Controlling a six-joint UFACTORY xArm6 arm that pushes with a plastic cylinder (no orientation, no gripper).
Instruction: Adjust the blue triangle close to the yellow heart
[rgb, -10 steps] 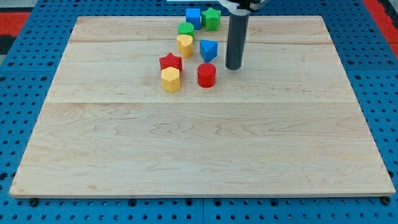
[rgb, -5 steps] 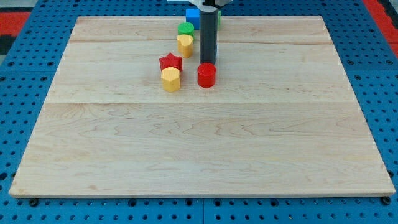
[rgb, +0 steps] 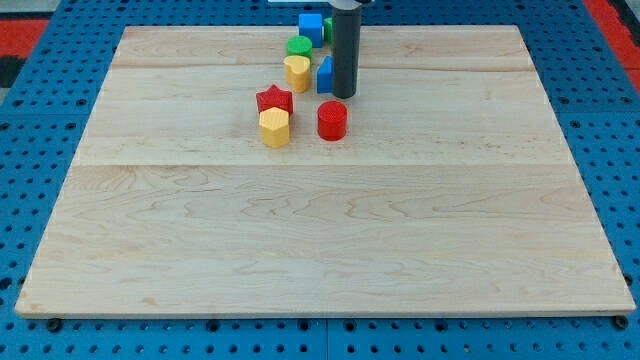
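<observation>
My tip (rgb: 344, 96) carried no pincer; it was a plain rod end holding nothing, resting on the wooden board (rgb: 320, 230) in the upper centre of the frame. The rod stood upright, its top leaving the frame's upper edge. The blue triangle (rgb: 324, 75) showed only as a narrow blue sliver at the rod's left edge, touching or just beside it; its pointing direction and long axis could not be told. It lay just right of the yellow heart (rgb: 297, 72), a small gap between them. The red cylinder (rgb: 332, 120) sat just below my tip.
</observation>
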